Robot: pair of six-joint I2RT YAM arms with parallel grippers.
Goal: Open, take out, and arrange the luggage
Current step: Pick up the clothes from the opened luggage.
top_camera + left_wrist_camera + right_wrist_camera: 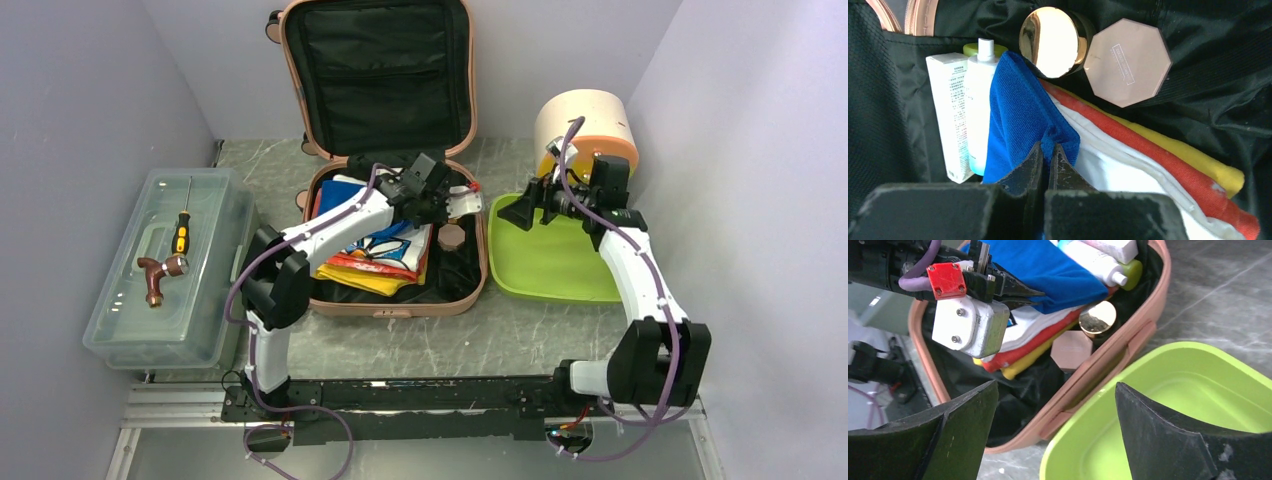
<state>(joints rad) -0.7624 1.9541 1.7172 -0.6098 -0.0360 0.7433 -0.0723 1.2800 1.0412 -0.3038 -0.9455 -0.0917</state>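
Note:
The salmon-pink luggage [400,308] lies open at the table's middle, its black-lined lid [378,70] standing against the back wall. Inside is a stack of folded cloths, with a blue cloth [1018,110] on top of white, red and yellow ones. My left gripper [1048,150] is down in the case, shut on a fold of the blue cloth. A white bottle [979,100], a white box [950,115], a gold round compact [1050,42] and a pink octagonal case [1127,62] lie beside the stack. My right gripper [1056,384] hangs open and holds nothing, over the gap between luggage rim and tray.
A lime-green tray [550,265] sits right of the luggage, touching its side. A cream and orange cylinder [585,130] stands behind it. At the left, a clear lidded bin [170,300] carries a screwdriver [181,232] and a brown tool [160,272]. Walls close in both sides.

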